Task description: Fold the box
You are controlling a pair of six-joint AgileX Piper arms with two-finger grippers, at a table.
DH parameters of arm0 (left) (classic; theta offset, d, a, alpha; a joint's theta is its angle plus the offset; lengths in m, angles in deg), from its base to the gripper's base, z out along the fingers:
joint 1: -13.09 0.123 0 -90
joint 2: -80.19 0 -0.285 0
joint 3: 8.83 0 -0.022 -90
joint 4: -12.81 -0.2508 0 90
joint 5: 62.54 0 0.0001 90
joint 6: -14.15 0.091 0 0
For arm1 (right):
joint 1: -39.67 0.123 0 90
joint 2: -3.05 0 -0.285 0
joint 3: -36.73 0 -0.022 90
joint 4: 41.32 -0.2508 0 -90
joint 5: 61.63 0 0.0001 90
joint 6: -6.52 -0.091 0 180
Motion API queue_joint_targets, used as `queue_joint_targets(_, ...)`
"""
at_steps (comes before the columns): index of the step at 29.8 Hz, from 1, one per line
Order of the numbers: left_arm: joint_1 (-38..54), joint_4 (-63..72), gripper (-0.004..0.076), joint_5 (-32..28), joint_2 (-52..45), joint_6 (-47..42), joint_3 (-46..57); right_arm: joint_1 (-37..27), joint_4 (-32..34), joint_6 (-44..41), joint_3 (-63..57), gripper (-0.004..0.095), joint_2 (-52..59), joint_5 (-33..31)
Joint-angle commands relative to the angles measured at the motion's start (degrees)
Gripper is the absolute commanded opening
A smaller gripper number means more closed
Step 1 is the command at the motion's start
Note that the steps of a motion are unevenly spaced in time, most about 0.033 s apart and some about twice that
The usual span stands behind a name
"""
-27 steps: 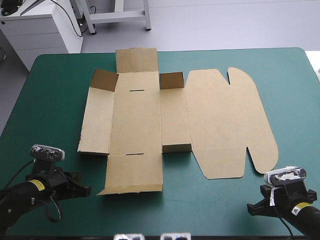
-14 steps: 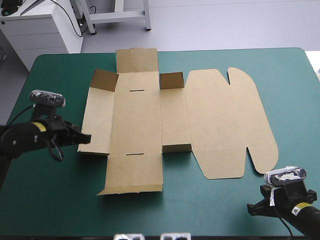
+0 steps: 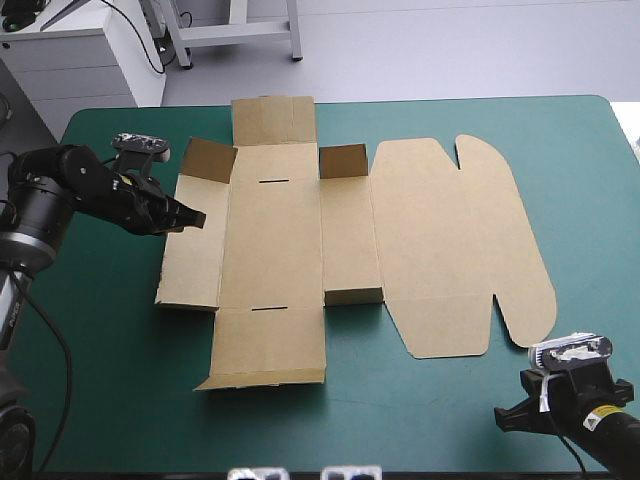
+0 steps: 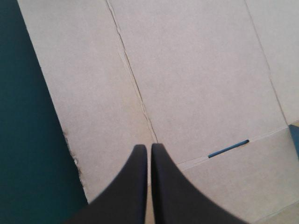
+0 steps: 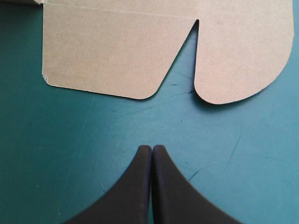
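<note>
High view: shows the box [image 3: 300,230] as a cut sheet of brown board, spread almost flat across the middle of the teal-green cover [image 3: 120,380], from left of centre well toward the right edge. Consists of a long centre panel with two thin slots, a narrower side panel on either flank, a creased flap at the far end and a plainer one at the near end, slightly lifted along its near edge. Carries two small corner flaps raised upright at the far side and, to the right, the broad lid panel lying flat with rounded tabs at both ends. Left wrist view: looks down on brown board scored by a long crease and pierced by one slot; places the left gripper [image 4: 149,147], black fingers pressed together into one point, over the left side panel between its outer edge and the crease; held clear of the board, not touching it. Right wrist view: places the right gripper [image 5: 152,148], fingers likewise closed on nothing, over bare, faintly scratched cover near the near right corner, apart from the lid's rounded tabs. Beyond the far left corner, a grey floor and a white cabinet [image 3: 90,60].
</note>
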Motion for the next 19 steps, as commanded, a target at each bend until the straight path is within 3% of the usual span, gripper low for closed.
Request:
queue_joint_targets(1,6.54,10.14,0.0015,1.87,-1.28,5.45,-2.53,-0.45,-0.95,0.66,1.77,-0.0020,-0.32,2.80)
queue_joint_targets(4,13.59,16.31,0.0015,6.17,-1.14,10.30,-2.53,-0.45,-0.95,0.66,1.77,-0.0020,-0.32,2.80)
queue_joint_targets(8,21.96,17.06,0.0015,6.33,-1.14,11.56,-2.41,-0.45,-0.95,0.66,1.77,-0.0020,-0.32,2.80)
queue_joint_targets(15,28.85,17.24,0.0023,6.23,0.42,9.86,-2.30,-0.45,-0.95,0.66,1.77,-0.0020,-0.32,2.80)
queue_joint_targets(19,29.36,20.87,0.0187,6.23,3.81,9.51,-2.30,-0.45,-0.95,0.66,1.77,-0.0020,-0.32,2.80)
